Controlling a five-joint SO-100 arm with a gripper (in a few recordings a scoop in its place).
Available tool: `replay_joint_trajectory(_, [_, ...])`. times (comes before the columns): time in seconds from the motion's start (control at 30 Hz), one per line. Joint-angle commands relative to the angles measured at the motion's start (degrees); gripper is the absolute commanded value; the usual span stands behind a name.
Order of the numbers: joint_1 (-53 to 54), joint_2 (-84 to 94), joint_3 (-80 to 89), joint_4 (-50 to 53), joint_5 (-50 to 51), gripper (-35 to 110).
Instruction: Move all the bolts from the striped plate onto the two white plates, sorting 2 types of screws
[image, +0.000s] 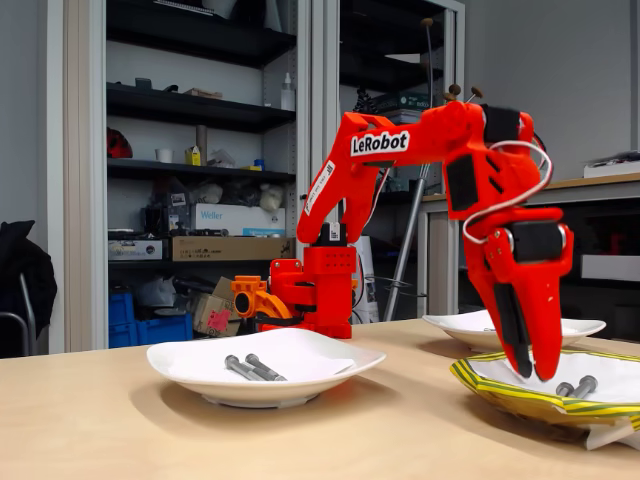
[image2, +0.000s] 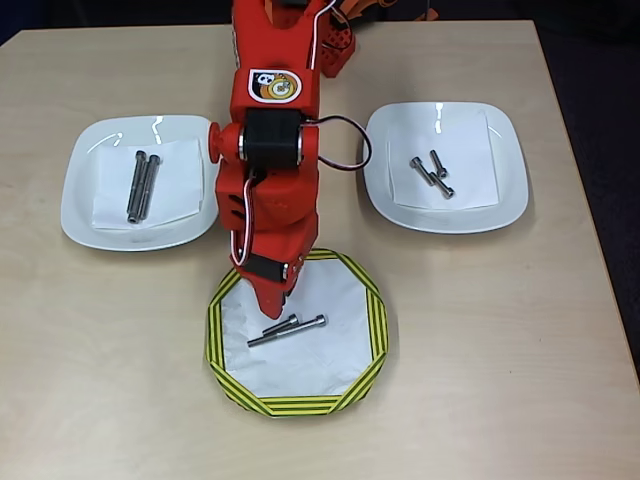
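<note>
The striped plate (image2: 373, 322) lies at the table's front in the overhead view and holds two bolts: a long one (image2: 298, 328) and a shorter one (image2: 280, 325) lying side by side. In the fixed view these bolts (image: 577, 386) rest on the striped plate (image: 500, 391) at the right. My red gripper (image2: 280, 300) points down over the plate's near-left part, just above the bolts. Its fingers (image: 535, 375) look shut, with nothing between them. One white plate (image2: 85, 190) holds two long bolts (image2: 143, 185). The other white plate (image2: 505, 165) holds three short bolts (image2: 431, 175).
The arm's base (image: 320, 290) stands at the back of the wooden table between the white plates. In the fixed view the long bolts (image: 255, 368) lie on the left white plate (image: 330, 365), and the other white plate (image: 470, 325) sits behind the gripper. Shelves stand beyond the table.
</note>
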Motion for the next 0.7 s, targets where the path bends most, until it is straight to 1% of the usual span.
replay_joint_trajectory(0.0, [0.44, -1.41, -6.15, 2.2, -0.18, 8])
replay_joint_trajectory(0.27, [-1.76, -7.03, -14.15, 3.6, 2.72, 7])
replay_joint_trajectory(0.67, [-2.64, -10.46, -19.6, 4.13, 2.72, 6])
